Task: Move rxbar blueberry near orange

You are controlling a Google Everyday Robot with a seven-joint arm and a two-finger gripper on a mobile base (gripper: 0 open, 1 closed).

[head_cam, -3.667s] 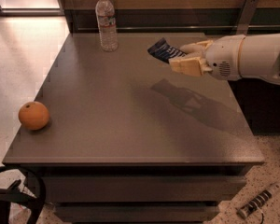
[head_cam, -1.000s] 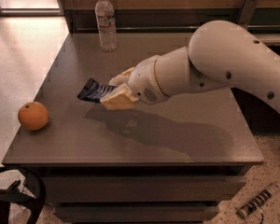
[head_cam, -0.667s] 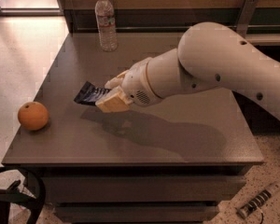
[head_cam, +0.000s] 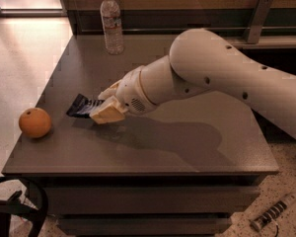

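Note:
The orange (head_cam: 35, 123) sits near the table's front left corner. The rxbar blueberry (head_cam: 82, 106), a flat dark navy wrapper, is pinched at its right end by my gripper (head_cam: 102, 106). The gripper is shut on the bar and holds it low, just above or on the table top, a short way right of the orange. My white arm (head_cam: 207, 73) reaches in from the right across the table.
A clear plastic water bottle (head_cam: 112, 23) stands upright at the table's back left. The dark grey table (head_cam: 187, 147) has drawers below its front edge. A black strap lies on the floor at lower left, a power strip (head_cam: 271, 214) at lower right.
The gripper has carried the bar from the table's back right leftward and down, and it is now lower and closer to the orange.

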